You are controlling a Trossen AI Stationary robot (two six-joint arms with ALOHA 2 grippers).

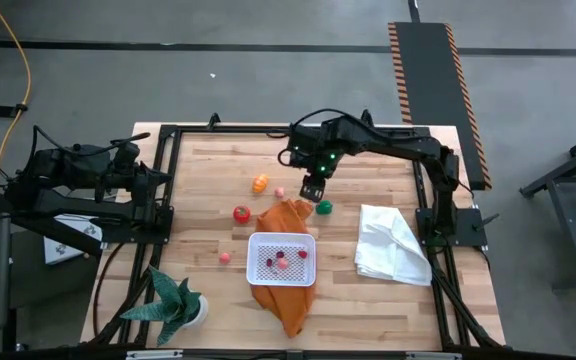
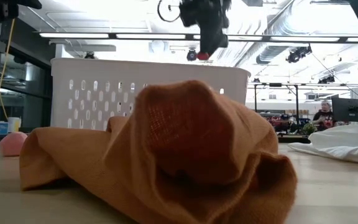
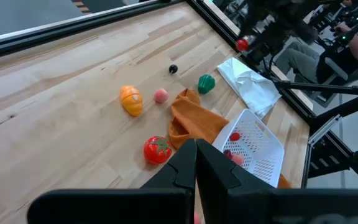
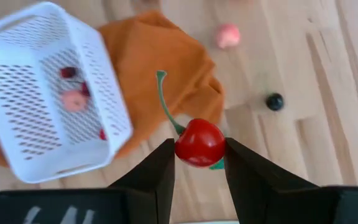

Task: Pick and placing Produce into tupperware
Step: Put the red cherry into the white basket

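The white perforated tupperware (image 1: 283, 258) sits on an orange cloth (image 1: 286, 215) and holds several small red, pink and dark pieces (image 4: 73, 99). Loose produce lies on the table: an orange piece (image 1: 259, 183), a pink one (image 1: 280, 192), a red tomato (image 1: 241, 213), a green piece (image 1: 324, 207), another pink one (image 1: 225, 257) and a small dark ball (image 4: 275, 101). My right gripper (image 1: 313, 190) hovers over the cloth's far end, shut on a red cherry (image 4: 199, 142). My left gripper (image 3: 196, 163) is shut and empty at the table's left edge. My right gripper pinches the cherry's round red body (image 4: 188, 144) between its two fingers (image 4: 161, 168), pointing down from above. The cherry is lifted clear of the table (image 2: 202, 56). Its green stem (image 4: 162, 99) sticks out forward past the fingertips.
A crumpled white cloth (image 1: 393, 245) lies on the table's right side. A green spiky potted plant (image 1: 175, 303) stands at the near left corner. Black frame rails (image 1: 168, 180) border the wooden table. Bare wood lies between the tomato and the left rail.
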